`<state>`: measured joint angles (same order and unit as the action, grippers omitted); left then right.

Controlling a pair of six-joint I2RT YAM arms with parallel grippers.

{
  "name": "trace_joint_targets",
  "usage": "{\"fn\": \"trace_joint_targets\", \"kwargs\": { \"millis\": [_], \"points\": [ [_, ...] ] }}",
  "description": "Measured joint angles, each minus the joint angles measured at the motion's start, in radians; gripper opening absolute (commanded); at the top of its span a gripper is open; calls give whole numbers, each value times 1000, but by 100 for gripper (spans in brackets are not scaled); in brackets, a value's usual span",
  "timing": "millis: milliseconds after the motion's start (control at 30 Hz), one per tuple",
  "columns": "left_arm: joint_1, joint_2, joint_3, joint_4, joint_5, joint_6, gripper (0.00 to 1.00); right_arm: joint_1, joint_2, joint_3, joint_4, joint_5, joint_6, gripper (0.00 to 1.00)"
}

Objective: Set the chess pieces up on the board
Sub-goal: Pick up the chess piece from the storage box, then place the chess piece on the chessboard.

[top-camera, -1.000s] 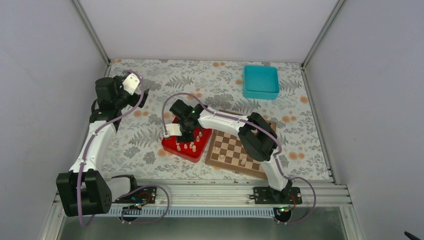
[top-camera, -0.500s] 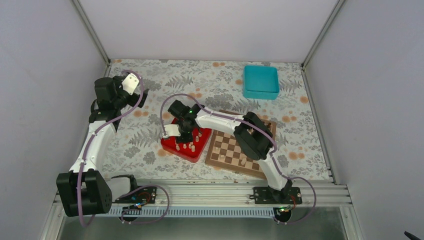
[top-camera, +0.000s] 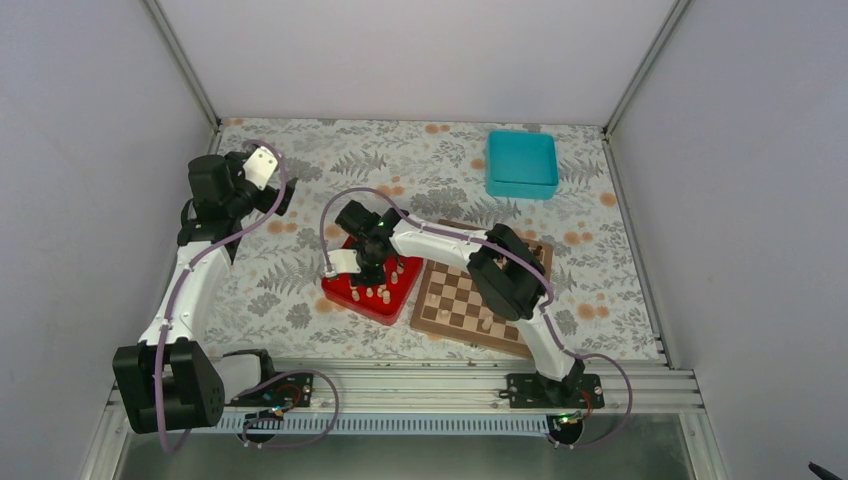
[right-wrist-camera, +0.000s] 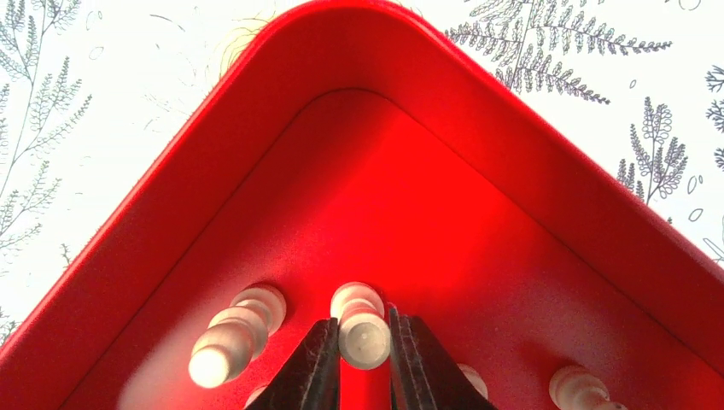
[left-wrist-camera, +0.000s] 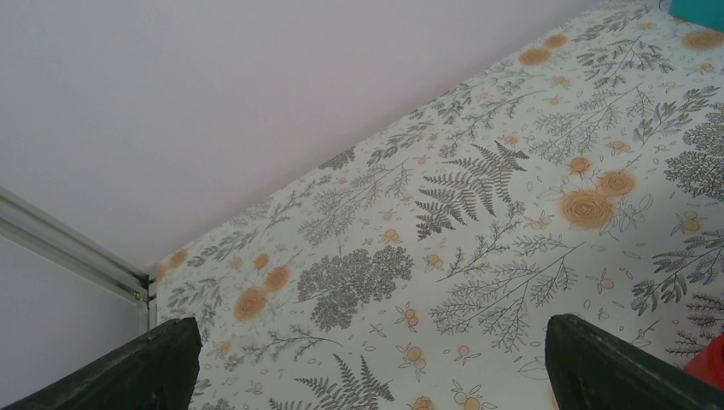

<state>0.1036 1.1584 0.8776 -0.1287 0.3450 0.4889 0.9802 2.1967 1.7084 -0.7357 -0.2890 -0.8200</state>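
Most pale chess pieces (top-camera: 372, 294) sit in the red tray (top-camera: 340, 290); few stand on the chessboard (top-camera: 455, 300) beside it. Right end effector (right-wrist-camera: 363, 333) pinches one pawn (right-wrist-camera: 363, 342); left end effector (left-wrist-camera: 369, 329) gapes wide.

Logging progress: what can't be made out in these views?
- Top external: right arm covers much of the square wooden checkered chessboard; pieces too small to count.
- Right wrist: blur and the right gripper obscure the pale cream chess piece in the red square tray; type unclear.
- Left wrist: left gripper cut off by bottom edge.
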Motion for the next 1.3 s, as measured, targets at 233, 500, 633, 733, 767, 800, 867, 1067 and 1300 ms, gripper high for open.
{"fn": "trace_joint_targets", "kwargs": {
  "millis": [233,500,633,733,767,800,867,1067,1300],
  "points": [
    [1,0,0,0,1,0,100,0,-2,0,-1,-5,0,11],
    [1,0,0,0,0,0,100,-2,-129,-37,0,3,9,12],
    [1,0,0,0,0,0,100,-13,-254,-91,10,7,19,11],
    [1,0,0,0,-1,0,100,-29,-354,-166,23,14,29,12],
    [1,0,0,0,-2,0,100,-40,-393,-206,26,14,31,12],
    [1,0,0,0,-4,0,100,-50,-430,-249,29,15,34,12],
    [2,0,0,0,-7,0,100,-68,-492,-331,31,19,39,12],
    [2,0,0,1,-23,0,100,-120,-671,-576,32,33,60,12],
    [2,3,0,1,-34,0,100,-131,-800,-727,27,24,80,12]
  ]
}}
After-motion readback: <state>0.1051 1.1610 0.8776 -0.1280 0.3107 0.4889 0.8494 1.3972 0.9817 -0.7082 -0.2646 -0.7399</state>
